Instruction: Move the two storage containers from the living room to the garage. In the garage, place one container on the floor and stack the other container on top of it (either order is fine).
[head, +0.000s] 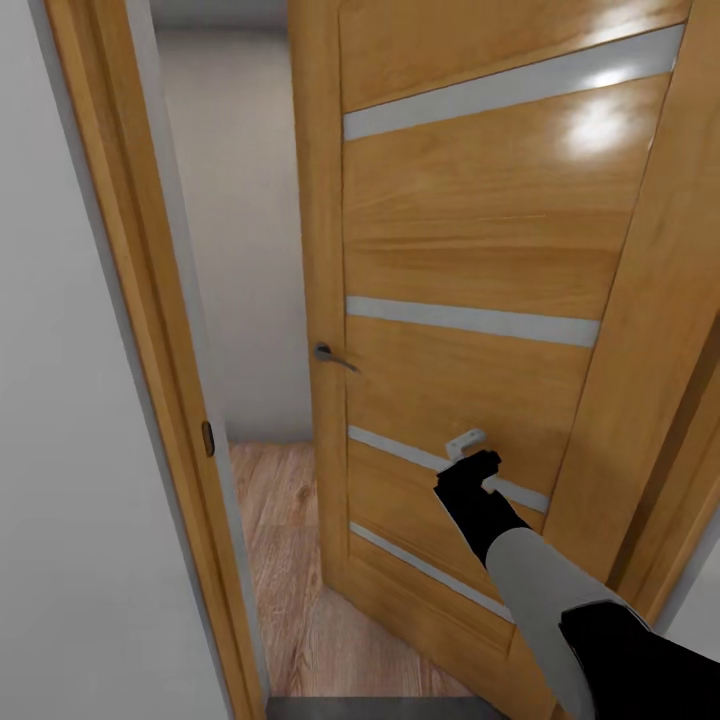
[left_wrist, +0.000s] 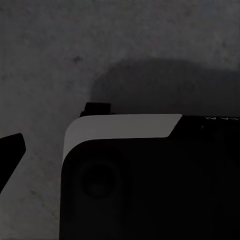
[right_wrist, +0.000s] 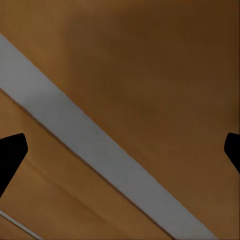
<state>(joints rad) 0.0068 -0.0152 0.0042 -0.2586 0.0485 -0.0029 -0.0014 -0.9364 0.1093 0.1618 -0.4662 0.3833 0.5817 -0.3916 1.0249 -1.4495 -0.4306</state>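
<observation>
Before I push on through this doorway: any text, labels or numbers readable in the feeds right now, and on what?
Faint pale lettering on the robot's dark body in the left wrist view: too small and blurred to read.
Wooden door, its handle, frame: no text.
Right wrist view, door panel with grey stripe: no text.

The wooden door (head: 470, 300) stands partly open and blocks the way ahead; the right gripper (head: 468, 452) is in front of its face, not touching it. Between the door's edge and the frame (head: 150, 330) a narrow gap opens onto plank floor (head: 275, 520).
</observation>
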